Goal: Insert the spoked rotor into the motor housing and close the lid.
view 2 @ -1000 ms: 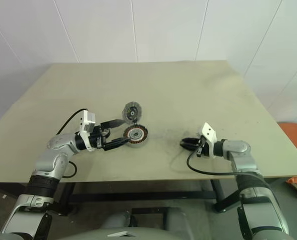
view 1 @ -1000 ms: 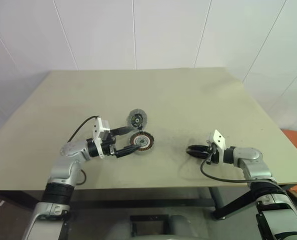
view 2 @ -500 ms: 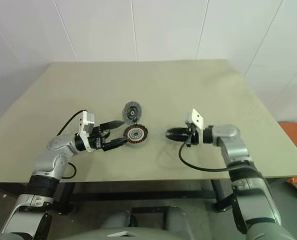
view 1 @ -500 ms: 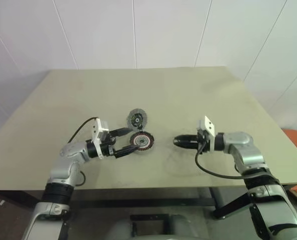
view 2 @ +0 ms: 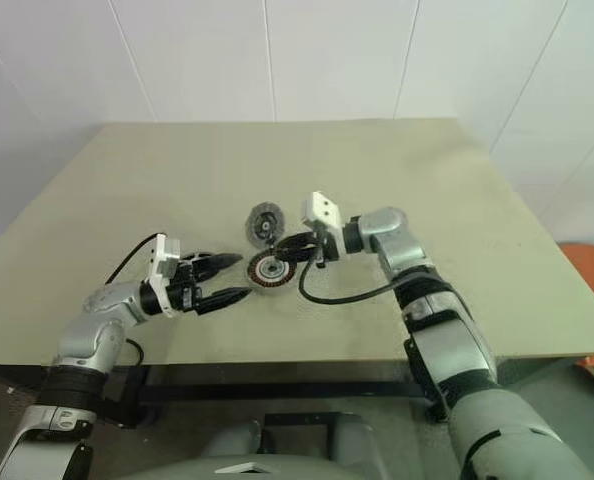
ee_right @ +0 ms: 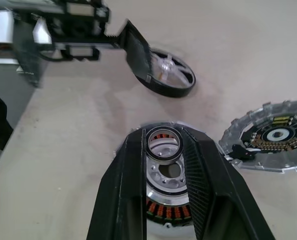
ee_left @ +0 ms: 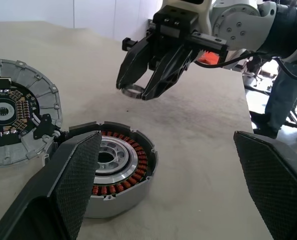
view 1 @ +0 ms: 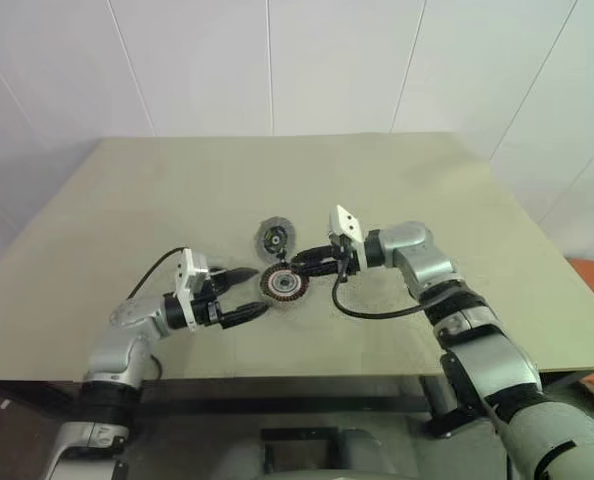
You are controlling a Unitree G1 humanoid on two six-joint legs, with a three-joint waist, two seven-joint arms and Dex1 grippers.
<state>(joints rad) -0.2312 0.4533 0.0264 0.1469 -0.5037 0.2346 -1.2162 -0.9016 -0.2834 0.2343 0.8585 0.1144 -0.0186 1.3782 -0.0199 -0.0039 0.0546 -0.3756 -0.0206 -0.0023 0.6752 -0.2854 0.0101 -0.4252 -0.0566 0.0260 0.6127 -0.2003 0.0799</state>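
The motor housing (view 1: 280, 284) lies flat on the tabletop (view 1: 127, 200) near its middle, copper windings showing around a silvery centre. Just beyond it, at about 11 o'clock and touching its rim, lies the lid, a grey toothed disc with a dark hub. The right tool (ee_right: 164, 150) hangs just above the housing, its two fingers pinched on a small metal ring (ee_right: 164, 144). The left tool (view 1: 245, 292) sits at the housing's 9 o'clock, fingers spread wide and holding nothing. In the right wrist view, a black spoked wheel (ee_right: 169, 76) lies on the tabletop beside a left finger.
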